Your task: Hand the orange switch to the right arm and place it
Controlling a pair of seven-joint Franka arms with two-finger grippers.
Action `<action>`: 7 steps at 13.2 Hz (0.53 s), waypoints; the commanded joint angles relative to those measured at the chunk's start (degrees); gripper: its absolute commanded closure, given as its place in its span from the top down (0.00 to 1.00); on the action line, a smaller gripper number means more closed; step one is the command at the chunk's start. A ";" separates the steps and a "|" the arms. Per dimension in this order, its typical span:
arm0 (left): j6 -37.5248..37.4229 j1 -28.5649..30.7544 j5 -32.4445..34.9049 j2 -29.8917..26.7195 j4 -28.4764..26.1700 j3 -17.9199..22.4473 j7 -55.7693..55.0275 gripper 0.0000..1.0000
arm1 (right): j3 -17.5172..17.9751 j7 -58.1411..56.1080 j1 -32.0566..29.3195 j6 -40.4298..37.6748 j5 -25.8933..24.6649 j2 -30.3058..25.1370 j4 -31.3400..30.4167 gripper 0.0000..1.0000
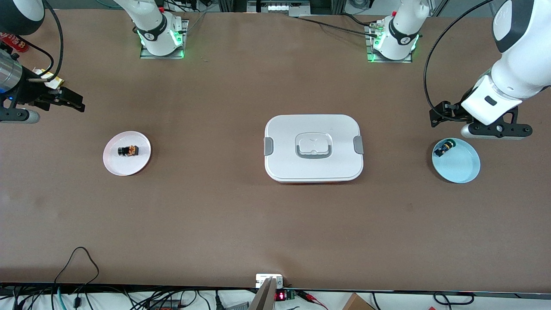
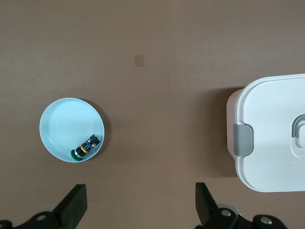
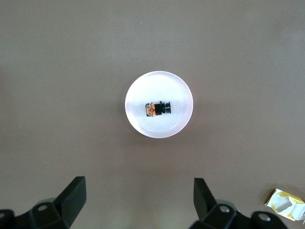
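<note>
orange switch sits on the pink plate, both grippers empty

the brown table (image 1: 275, 224) carries everything. two arms hang above it, one at each end, probably so that each camera looks straight down on a plate. the left gripper (image 2: 142, 202) hovers over bare table just beside the blue plate (image 1: 462, 165), fingers (image 2: 76, 200) spread wide and holding nothing. the right gripper (image 3: 140, 195) hovers over table near the pink plate (image 1: 112, 165), fingers equally wide and empty.

one white lidded box (image 1: 314, 147) lies in the middle of the table, closed, between the two plates; it looks like a likely drop-off spot, though that is a guess.

two plates, one at each arm's end, each holding one small button. the orange switch (image 1: 128, 150) lies on its side in the middle of the pink plate, at the right arm's end. the green-capped button (image 1: 444, 148) lies against the blue plate's rim.

one crumpled yellow wrapper (image 3: 285, 204) lies near the right gripper.

no pickup has begun.
</note>
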 commanded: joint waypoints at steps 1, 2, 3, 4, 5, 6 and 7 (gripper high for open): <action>-0.83 0.44 -0.60 0.27 0.91 -0.21 -0.14 1.00 | 1.27 0.01 -0.16 -0.86 0.77 -0.11 0.38 1.00; -0.83 0.44 -0.60 0.27 0.92 -0.21 -0.14 1.00 | 0.92 0.09 -0.25 -0.60 0.86 -0.19 0.73 1.00; -0.83 0.44 -0.60 0.27 0.92 -0.21 -0.14 1.00 | 0.83 0.09 -0.34 -1.12 0.86 -0.37 2.04 1.00; -0.83 0.44 -0.60 0.36 0.92 -0.21 -0.14 1.00 | 0.74 -0.08 -0.69 -1.21 0.86 -0.37 3.01 1.00; -0.83 0.44 -0.60 0.36 0.92 -0.21 -0.14 1.00 | 0.74 -0.17 -0.86 -1.21 0.86 -0.28 3.28 1.00; -0.83 0.44 -0.60 0.36 0.92 -0.21 -0.14 1.00 | 0.65 -0.26 -0.87 -1.30 0.86 -0.28 3.20 1.00; -0.83 0.44 -0.60 0.36 0.92 -0.21 -0.14 1.00 | 0.74 -0.34 -0.78 -1.30 0.78 -0.28 3.28 1.00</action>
